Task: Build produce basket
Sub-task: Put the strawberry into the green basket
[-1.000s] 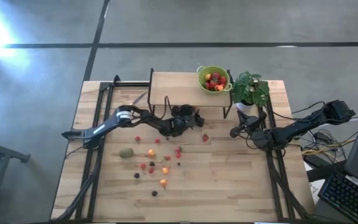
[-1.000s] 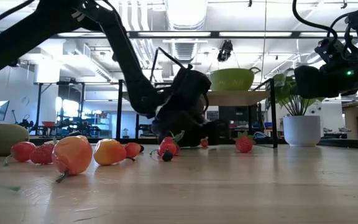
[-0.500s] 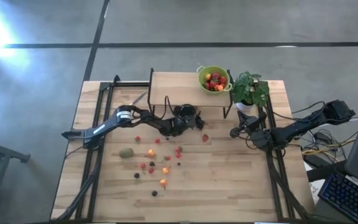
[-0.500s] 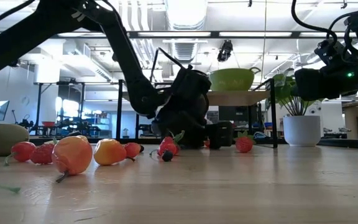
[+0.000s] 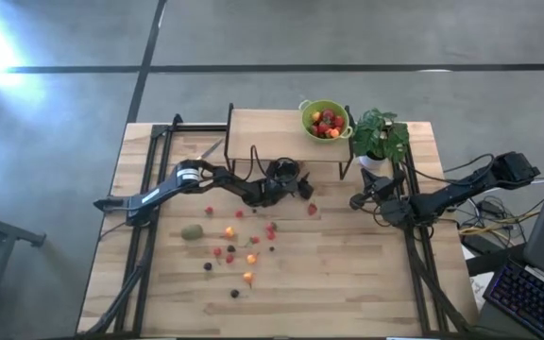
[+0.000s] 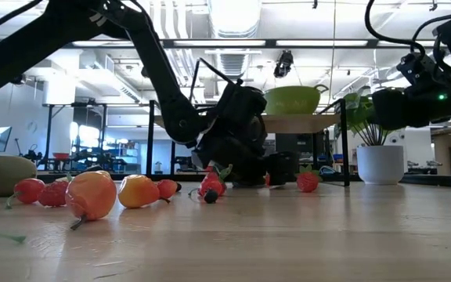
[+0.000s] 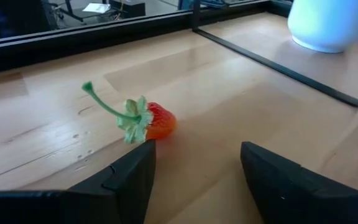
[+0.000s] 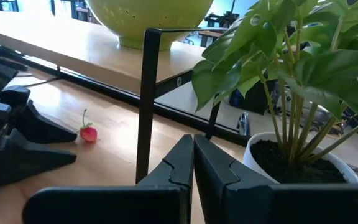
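The lime-green basket (image 5: 325,119) stands on a raised wooden shelf (image 5: 263,134) at the table's far side, with red and orange fruits inside. More small fruits lie loose on the table around (image 5: 239,247), with the brownish-green kiwi (image 5: 192,231) to their left. My left gripper (image 5: 294,186) is low over the table in front of the shelf, open. A red stemmed fruit (image 7: 158,122) lies on the wood just beyond its fingertips, untouched. My right gripper (image 5: 356,200) is shut and waits beside the potted plant (image 5: 379,134).
The shelf's black metal legs (image 8: 145,99) and base bar stand between the two grippers. The plant's white pot (image 6: 380,164) sits at the table's far right. A knife (image 5: 211,149) lies left of the shelf. Fruits (image 6: 92,194) crowd the near middle; the table's right half is mostly bare.
My left gripper has edged a little toward the table's right, closer to the red stemmed fruit, staying low over the wood. The fruits and the basket lie where they were.
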{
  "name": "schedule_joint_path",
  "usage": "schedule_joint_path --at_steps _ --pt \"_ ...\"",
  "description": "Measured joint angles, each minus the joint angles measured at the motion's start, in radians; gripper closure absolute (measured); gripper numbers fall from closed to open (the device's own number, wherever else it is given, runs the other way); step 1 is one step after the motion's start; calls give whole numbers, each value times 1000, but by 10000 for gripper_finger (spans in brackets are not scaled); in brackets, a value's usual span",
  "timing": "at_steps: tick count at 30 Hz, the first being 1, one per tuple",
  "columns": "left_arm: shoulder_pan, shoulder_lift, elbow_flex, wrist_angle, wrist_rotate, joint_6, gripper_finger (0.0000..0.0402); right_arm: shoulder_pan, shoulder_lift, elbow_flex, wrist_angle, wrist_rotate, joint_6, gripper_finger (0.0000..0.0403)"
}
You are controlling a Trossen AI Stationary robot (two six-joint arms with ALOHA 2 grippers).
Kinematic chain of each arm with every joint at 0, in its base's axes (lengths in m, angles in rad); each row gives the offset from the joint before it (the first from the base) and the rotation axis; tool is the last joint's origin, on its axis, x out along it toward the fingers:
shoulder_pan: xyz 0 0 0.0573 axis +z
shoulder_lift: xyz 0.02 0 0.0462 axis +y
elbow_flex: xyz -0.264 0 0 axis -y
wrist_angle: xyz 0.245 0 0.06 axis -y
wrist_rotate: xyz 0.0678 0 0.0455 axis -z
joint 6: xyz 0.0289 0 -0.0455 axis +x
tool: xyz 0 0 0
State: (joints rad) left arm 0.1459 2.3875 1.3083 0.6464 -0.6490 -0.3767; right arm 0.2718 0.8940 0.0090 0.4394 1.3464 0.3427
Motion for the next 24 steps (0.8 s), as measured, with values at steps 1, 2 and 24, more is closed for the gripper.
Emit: schedule_joint_path --at_steps 1,2,24 --pt "0 0 0 0 -9 -2 161 0 0 0 -2 0 2 394" --pt "0 0 0 -2 -19 -2 161 0 0 0 -2 0 2 394" --pt "12 1 16 -44 -95 -13 80 0 0 0 -2 -2 3 394"
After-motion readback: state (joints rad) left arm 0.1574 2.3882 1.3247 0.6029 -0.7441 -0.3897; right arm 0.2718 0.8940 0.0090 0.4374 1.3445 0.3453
